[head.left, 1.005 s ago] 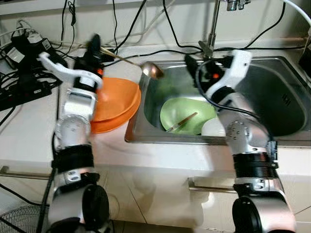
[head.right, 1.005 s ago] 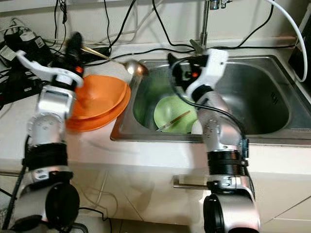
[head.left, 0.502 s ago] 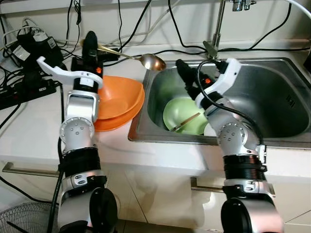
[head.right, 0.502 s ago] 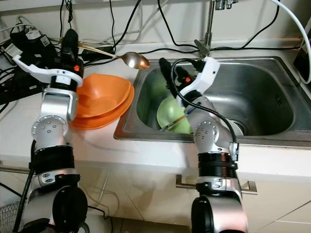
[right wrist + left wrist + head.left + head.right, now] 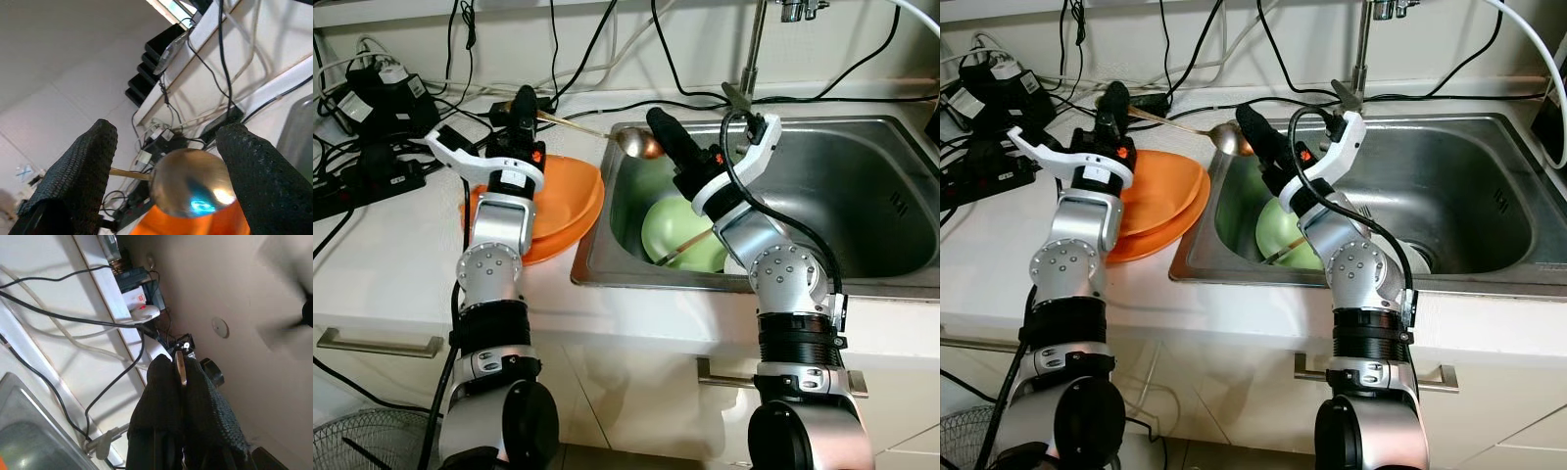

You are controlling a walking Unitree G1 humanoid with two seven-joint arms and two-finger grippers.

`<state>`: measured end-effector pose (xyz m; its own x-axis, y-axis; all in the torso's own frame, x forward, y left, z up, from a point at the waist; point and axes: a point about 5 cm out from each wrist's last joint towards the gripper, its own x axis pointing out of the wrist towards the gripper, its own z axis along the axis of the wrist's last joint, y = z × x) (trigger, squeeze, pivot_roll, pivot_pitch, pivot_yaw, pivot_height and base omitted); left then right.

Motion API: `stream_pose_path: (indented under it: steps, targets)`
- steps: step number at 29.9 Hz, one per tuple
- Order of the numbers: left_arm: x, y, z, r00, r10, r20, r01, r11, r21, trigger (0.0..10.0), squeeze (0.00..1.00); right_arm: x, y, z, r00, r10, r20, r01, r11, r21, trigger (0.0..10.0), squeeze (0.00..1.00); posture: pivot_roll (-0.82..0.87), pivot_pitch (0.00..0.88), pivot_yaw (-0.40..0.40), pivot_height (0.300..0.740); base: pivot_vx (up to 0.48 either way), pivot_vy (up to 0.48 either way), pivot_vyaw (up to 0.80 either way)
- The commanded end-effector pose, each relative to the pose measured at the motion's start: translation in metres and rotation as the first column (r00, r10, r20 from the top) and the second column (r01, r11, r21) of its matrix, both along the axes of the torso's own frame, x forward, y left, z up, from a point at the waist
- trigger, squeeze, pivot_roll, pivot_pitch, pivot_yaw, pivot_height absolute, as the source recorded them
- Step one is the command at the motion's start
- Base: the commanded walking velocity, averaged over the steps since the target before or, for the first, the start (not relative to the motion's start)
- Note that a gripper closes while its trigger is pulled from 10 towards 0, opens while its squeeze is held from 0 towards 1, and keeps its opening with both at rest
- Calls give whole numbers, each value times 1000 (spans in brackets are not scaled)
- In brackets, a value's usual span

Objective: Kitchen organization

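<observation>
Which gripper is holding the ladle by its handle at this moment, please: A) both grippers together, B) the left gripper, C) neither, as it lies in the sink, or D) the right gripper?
B: the left gripper is shut on the handle of the ladle, whose bowl hangs over the sink edge, while the right gripper stands open on either side of the bowl, not clamping it.

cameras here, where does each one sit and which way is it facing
Left and right eye views: on the head, looking down at the sink, both silver arms showing.
Left wrist view: along the left end effector, shut on the ladle handle.
Right wrist view: along the open right end effector, fingers either side of the ladle bowl.
All share the ladle.
</observation>
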<state>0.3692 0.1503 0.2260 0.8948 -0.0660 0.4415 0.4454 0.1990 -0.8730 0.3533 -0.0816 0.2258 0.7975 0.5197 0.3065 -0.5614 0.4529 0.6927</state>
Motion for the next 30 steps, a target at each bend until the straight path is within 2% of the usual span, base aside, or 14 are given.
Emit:
stream_pose_path:
  steps: [1,4,8,10,16,28,29,30]
  targets:
    - [2,1,5,1000,7,22,-7,1000,-6,0,0,-4,6,5,998,54,20,-54,998,8,10000,0,-61,0,134,740,0,0,0]
    - [3,0,7,1000,10,29,-10,1000,-20,0,0,-6,9,3,997,72,18,-72,997,-7,10000,0,-60,0,132,740,0,0,0]
    - [3,4,18,998,22,61,-21,1000,-21,0,0,4,-5,-1,997,-74,-10,73,997,-38,10000,0,-60,0,132,740,0,0,0]
    - [3,6,21,997,28,72,-26,999,-22,0,0,6,-9,-2,995,-92,-26,91,995,-39,10000,0,-60,0,132,740,0,0,0]
    - [4,4,19,997,25,66,-23,999,-24,0,0,3,-1,-7,998,-54,-45,52,998,-46,10000,0,-60,0,136,740,0,0,0]
    - [6,-6,14,999,-8,51,10,999,-34,0,0,-3,15,-4,998,42,-43,-42,999,13,10000,0,-68,0,138,740,0,0,0]
    - [6,-8,13,999,-11,51,13,999,-36,0,0,-4,16,-3,998,45,-42,-44,999,19,4745,0,-68,0,137,740,0,0,0]
    - [6,-9,13,999,-14,51,15,999,-36,0,0,-4,16,-3,998,46,-40,-45,999,27,0,0,-69,0,137,740,0,0,0]
